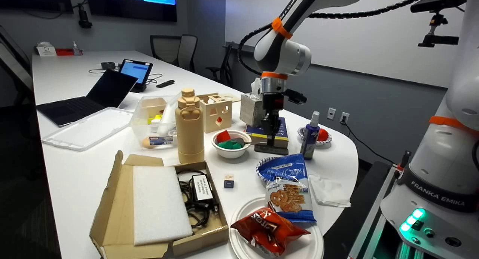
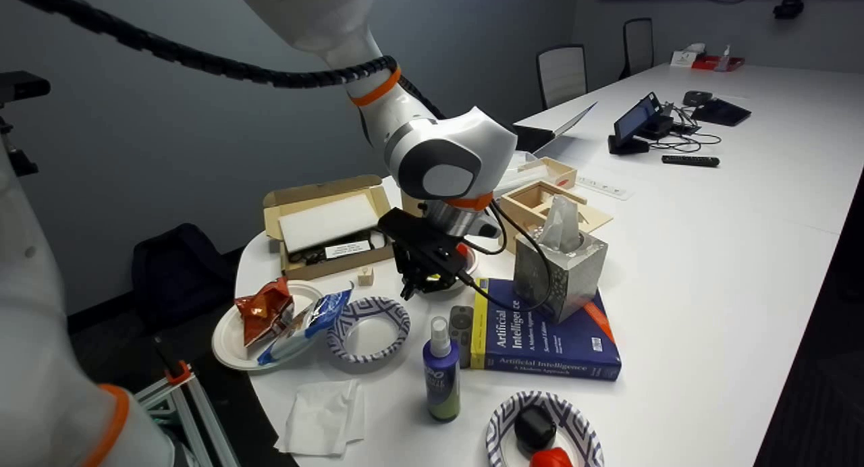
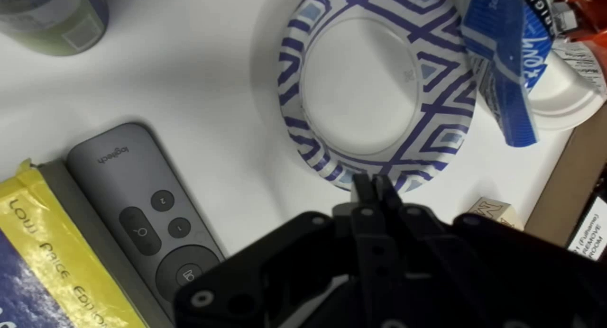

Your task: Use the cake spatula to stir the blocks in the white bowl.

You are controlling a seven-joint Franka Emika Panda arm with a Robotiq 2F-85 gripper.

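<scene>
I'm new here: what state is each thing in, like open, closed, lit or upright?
Round white bowl: upright, holding red and green blocks
Dark grey spatula: end in the bowl; gripped or not, unclear
Black two-fingered gripper: closed
Black laptop: open, screen dark
Black tablet: screen lit
Brown cardboard box: open
Tall tan bottle: upright, capped
Purple-green spray bottle: upright
Thick blue book: closed, lying flat

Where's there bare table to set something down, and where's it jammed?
Biggest: the stretch of table beside the blue book and tissue box, out to the black remote in an exterior view. Narrow: the strip between the gray remote and patterned bowl. Crowded: around the white bowl, with the beige bottle, wooden box, book and gripper close by.
</scene>
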